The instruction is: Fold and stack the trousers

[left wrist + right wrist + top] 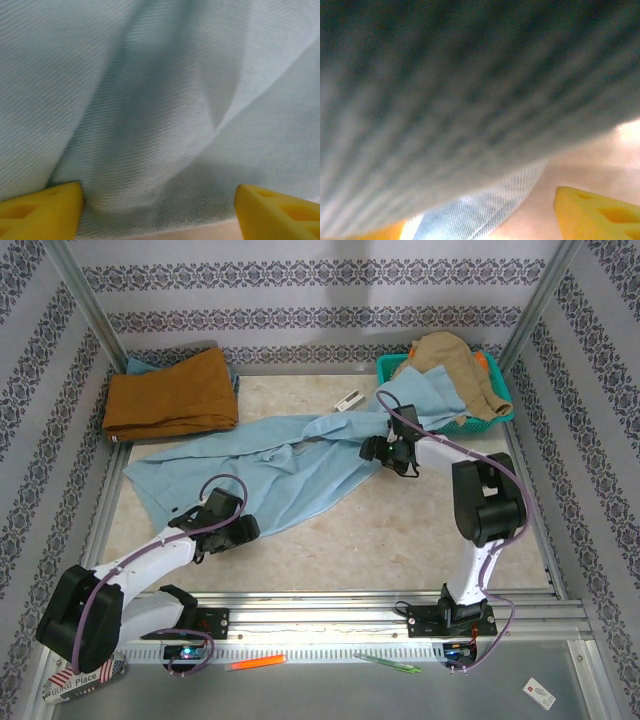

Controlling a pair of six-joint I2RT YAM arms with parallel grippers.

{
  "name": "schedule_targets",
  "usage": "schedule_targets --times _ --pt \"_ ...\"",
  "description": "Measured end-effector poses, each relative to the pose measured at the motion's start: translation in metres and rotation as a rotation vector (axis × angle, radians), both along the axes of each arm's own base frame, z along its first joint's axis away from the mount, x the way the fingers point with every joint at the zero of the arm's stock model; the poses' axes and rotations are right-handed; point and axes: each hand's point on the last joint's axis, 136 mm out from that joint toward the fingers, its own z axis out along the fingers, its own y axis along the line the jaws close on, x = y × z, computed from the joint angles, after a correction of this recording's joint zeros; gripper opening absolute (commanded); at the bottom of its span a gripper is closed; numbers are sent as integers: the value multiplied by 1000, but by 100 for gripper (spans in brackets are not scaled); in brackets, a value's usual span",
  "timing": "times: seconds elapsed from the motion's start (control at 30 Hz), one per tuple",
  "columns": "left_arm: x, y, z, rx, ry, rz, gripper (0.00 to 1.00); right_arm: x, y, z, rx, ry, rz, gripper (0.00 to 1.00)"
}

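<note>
My left tool (159,212) stands wide at the near edge of the trousers (285,455), spread unfolded across the counter (400,530). My right tool (378,448), also wide, is against their right part.

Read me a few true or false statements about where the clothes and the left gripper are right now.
1. The blue trousers lie spread out, not folded. True.
2. The orange garment sits in the basket. False: it lies at the far left, and the tan garment is in the basket.
3. The left gripper is over the trousers. True.
4. The left gripper's fingers are pressed together. False: the left wrist view shows them wide apart, with cloth beyond.
</note>
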Motion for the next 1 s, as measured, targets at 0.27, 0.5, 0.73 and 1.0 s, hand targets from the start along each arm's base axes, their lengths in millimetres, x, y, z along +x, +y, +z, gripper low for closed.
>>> schedule_targets --times 0.27,0.5,0.73,1.0 --pt "4 5 2 5 -62 18 0 14 0 1 -24 -30 -12 0" --pt "8 2 12 -6 -97 -3 0 -5 2 60 -47 -151 -12 0" --pt "18 -6 39 -52 -185 -22 0 -52 2 158 -66 -384 -25 0" --pt "10 -3 37 -61 -198 -23 0 -154 30 228 -70 -553 65 0"
